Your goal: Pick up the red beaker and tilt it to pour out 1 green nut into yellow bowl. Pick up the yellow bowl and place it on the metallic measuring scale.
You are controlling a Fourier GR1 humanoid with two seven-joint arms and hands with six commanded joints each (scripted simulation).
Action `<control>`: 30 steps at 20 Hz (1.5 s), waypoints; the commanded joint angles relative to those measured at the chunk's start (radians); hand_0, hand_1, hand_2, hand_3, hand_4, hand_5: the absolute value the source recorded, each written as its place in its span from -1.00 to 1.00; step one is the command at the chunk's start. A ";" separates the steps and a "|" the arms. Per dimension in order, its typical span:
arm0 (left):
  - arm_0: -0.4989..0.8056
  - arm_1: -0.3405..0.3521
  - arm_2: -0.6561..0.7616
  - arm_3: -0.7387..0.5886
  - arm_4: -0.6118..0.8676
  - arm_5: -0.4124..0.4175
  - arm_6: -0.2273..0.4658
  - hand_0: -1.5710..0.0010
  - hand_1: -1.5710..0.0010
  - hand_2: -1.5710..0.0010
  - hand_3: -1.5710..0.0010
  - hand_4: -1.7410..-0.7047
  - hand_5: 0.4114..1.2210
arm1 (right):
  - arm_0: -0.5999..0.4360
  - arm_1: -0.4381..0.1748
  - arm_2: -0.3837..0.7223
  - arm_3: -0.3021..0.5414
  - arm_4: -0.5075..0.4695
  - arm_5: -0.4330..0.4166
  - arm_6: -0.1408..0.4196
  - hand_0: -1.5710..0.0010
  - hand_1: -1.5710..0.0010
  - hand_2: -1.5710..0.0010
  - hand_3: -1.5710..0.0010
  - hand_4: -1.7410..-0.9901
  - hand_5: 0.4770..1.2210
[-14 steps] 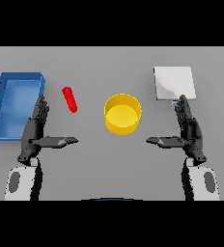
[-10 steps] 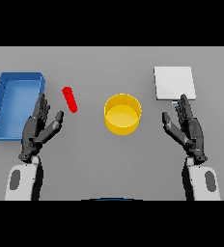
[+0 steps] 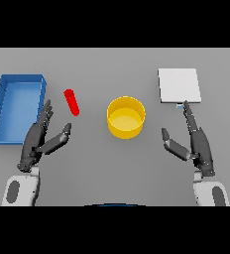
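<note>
A small red beaker [image 3: 72, 102] lies tilted on the grey table, left of centre. The yellow bowl [image 3: 126, 117] stands in the middle. At the back right lies the flat metallic measuring scale [image 3: 179, 85]. My left hand [image 3: 39, 140] hovers just below and left of the beaker, open, fingers straight and pointing up toward it, thumb spread to the right. My right hand [image 3: 196, 141] is open too, below the scale and right of the bowl, fingertips near the scale's front edge. Neither hand holds anything. No green nut is visible.
A blue tray [image 3: 2, 106] with raised walls stands at the left edge, right beside my left hand.
Both thumbs have swung from pointing inward to angling up and forward. The left hand has stayed about where it was. Beaker, bowl and scale have not moved.
</note>
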 commanded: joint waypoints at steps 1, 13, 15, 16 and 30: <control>-0.013 -0.006 -0.009 0.014 -0.011 0.000 0.010 1.00 1.00 1.00 1.00 -0.03 -0.37 | -0.001 0.001 -0.003 0.003 -0.007 0.004 0.006 1.00 1.00 1.00 1.00 0.31 -0.45; -0.284 -0.027 0.061 0.387 -0.023 0.021 -0.022 1.00 1.00 1.00 1.00 -0.26 -0.22 | 0.012 0.015 -0.015 -0.013 -0.067 0.031 -0.002 1.00 1.00 1.00 1.00 0.09 -0.44; -0.323 -0.024 0.082 0.451 -0.013 0.016 -0.038 1.00 1.00 1.00 1.00 -0.24 -0.24 | 0.011 0.017 -0.018 -0.007 -0.066 0.027 0.003 1.00 1.00 1.00 1.00 0.07 -0.43; -0.342 -0.026 0.090 0.476 -0.009 0.016 -0.042 1.00 1.00 1.00 1.00 -0.23 -0.25 | 0.006 0.008 -0.024 -0.014 -0.071 0.029 0.004 1.00 1.00 1.00 1.00 0.07 -0.43; -0.557 -0.027 0.149 0.753 -0.012 0.017 -0.159 1.00 1.00 1.00 1.00 -0.27 -0.20 | 0.007 0.004 -0.033 -0.014 -0.083 0.035 0.018 1.00 1.00 1.00 1.00 0.18 -0.45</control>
